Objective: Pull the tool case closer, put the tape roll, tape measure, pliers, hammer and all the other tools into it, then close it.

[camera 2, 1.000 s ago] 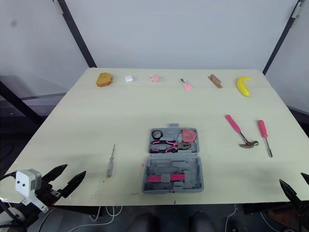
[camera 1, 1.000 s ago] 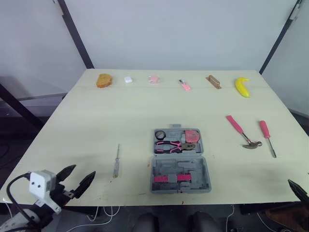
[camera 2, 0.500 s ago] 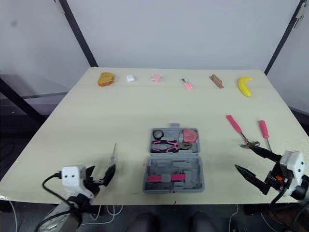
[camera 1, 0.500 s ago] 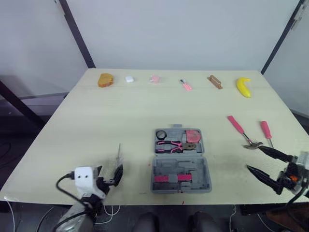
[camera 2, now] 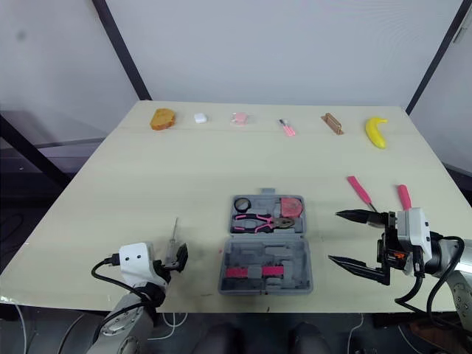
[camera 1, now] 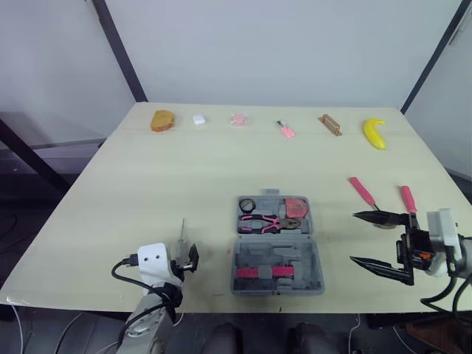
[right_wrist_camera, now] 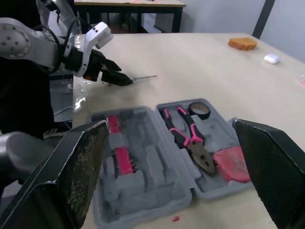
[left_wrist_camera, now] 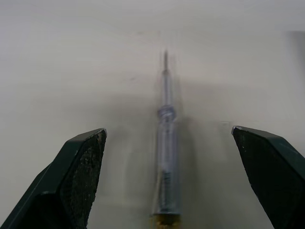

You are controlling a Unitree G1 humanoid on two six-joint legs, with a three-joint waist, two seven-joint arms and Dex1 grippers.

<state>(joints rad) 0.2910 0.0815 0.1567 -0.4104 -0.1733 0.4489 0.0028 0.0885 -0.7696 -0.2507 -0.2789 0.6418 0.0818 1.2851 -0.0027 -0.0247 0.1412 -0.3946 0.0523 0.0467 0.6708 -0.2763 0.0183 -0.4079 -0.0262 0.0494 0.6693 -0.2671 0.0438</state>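
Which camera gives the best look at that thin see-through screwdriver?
Left wrist view: the thin clear-handled screwdriver lies close-up, framed by the open left gripper. Eye views show a small sliver; right wrist view, just its tip.

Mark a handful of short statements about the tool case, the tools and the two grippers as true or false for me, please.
1. The tool case lies open. True.
2. The pliers lie on the table outside the case. False: they sit in the case, next to the tape roll.
3. The hammer is already packed. False: it lies on the table, to the right of the case.
4. The left gripper is open, with the clear screwdriver lying between its fingers. True.
5. The right gripper is shut on the hammer. False: it is open and grips nothing.
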